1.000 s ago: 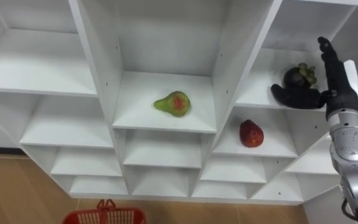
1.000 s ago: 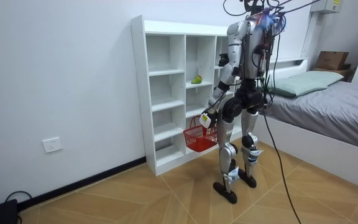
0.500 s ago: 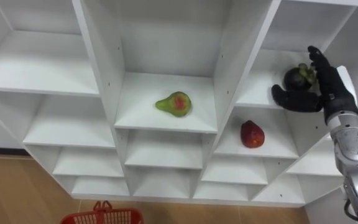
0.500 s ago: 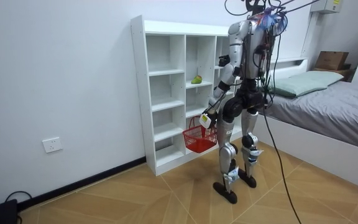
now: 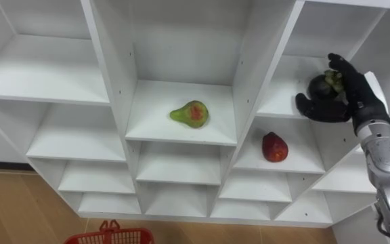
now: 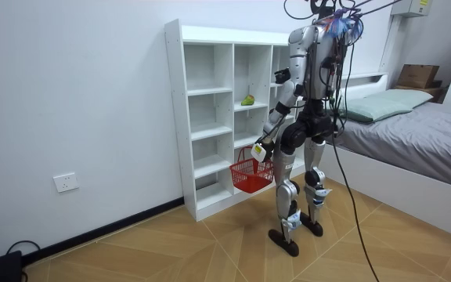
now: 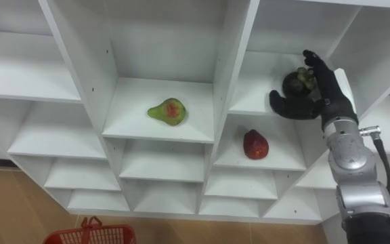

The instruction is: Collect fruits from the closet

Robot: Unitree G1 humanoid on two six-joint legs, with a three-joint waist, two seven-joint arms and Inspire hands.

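Observation:
A dark mangosteen (image 5: 319,85) with a green cap sits in the upper right compartment of the white closet (image 5: 249,68). My right hand (image 5: 355,95) cups it, with the fingers still open along its right side and the thumb under its left side. A green-red pear (image 5: 189,113) lies in the middle compartment. A red fruit (image 5: 274,146) rests one shelf below the mangosteen. My left hand (image 6: 258,149) hangs low by my hip, shut on the handle of a red basket (image 6: 250,174). The basket's rim (image 5: 110,236) shows at the bottom edge of the left eye view.
I stand close in front of the closet (image 6: 202,117) on a wooden floor. A bed (image 6: 421,133) lies at the room view's right with a cardboard box (image 6: 417,76) behind it. The other compartments hold nothing.
My right hand's fingers, straight up a second ago, have tilted slightly toward the mangosteen. The fruits have not moved, and the basket has slid slightly lower in the eye view.

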